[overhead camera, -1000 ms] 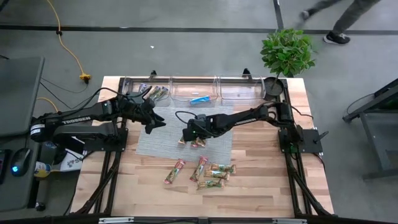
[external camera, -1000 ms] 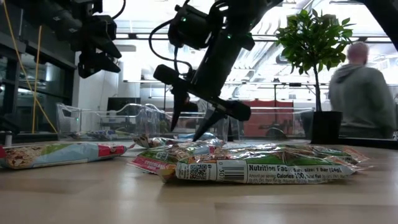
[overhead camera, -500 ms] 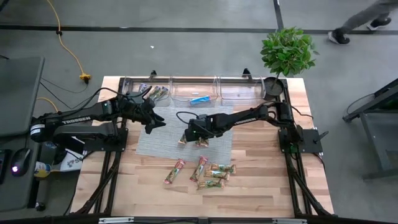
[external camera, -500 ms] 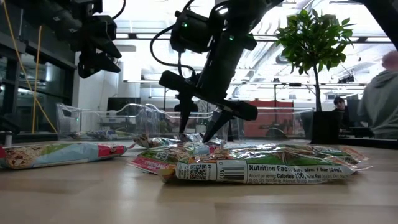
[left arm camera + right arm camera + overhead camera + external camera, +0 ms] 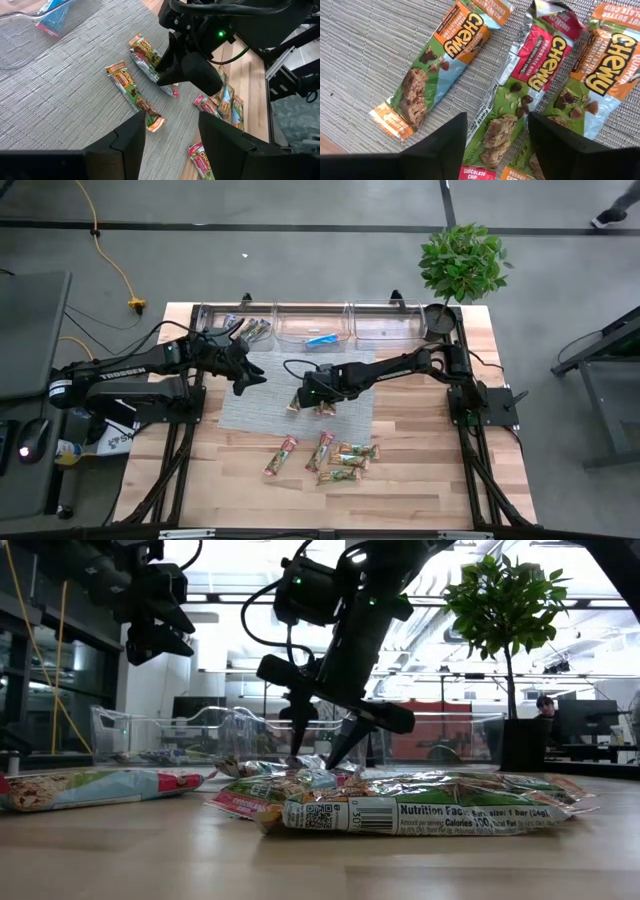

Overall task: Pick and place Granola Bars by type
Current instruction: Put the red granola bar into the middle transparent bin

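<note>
The right gripper (image 5: 305, 402) is low over the grey woven mat (image 5: 260, 405) near the table's middle, its two dark fingers (image 5: 442, 145) spread wide and holding nothing; in the right wrist view they straddle a red-labelled chewy granola bar in a shiny wrapper (image 5: 527, 85), with contact not discernible. An orange-labelled bar (image 5: 442, 62) lies just beside it on one side, and a second orange-labelled bar (image 5: 600, 85) on the other. The left gripper (image 5: 243, 377) hovers above the mat's left edge, fingers parted and empty. Further loose granola bars (image 5: 330, 457) lie clustered on the bare wooden table (image 5: 430, 470) in front of the mat. At the table's far edge stand clear plastic bins (image 5: 315, 323): the left one holds several bars (image 5: 250, 330), the middle one a bright blue bar (image 5: 321, 339).
</note>
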You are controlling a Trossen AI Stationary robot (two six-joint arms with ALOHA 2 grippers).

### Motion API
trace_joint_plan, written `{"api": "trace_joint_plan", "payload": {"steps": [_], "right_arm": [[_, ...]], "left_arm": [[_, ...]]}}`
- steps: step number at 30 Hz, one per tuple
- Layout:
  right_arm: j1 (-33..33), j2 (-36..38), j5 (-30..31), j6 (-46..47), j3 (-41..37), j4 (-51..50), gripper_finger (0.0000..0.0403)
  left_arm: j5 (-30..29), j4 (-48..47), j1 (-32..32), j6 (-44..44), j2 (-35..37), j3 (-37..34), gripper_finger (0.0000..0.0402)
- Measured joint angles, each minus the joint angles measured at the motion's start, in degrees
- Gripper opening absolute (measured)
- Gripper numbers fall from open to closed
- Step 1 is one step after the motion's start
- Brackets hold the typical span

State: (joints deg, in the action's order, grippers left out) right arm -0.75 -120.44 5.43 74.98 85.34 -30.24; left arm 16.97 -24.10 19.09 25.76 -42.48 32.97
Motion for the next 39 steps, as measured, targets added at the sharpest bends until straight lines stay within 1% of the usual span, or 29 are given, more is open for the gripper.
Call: {"api": "trace_joint_plan", "payload": {"steps": [4, 30, 32, 39], "right_arm": [[0.0, 0.0, 0.0, 0.0, 0.0, 0.0, 0.0173], [0.0, 0.0, 0.0, -1.8, 0.1, 1.0, 0.0009], [0.0, 0.0, -0.1, -1.9, 0.1, 1.3, 0.0003], [0.0, 0.0, 0.1, -2.3, 0.1, 1.2, 0.0001]], "left_arm": [[0.0, 0.0, 0.0, 0.0, 0.0, 0.0, 0.0179], [0.0, 0.0, 0.0, 0.0, 0.0, 0.0, 0.0179], [0.0, 0.0, 0.0, 0.0, 0.0, 0.0, 0.0179], [0.0, 0.0, 0.0, 0.0, 0.0, 0.0, 0.0179]]}}
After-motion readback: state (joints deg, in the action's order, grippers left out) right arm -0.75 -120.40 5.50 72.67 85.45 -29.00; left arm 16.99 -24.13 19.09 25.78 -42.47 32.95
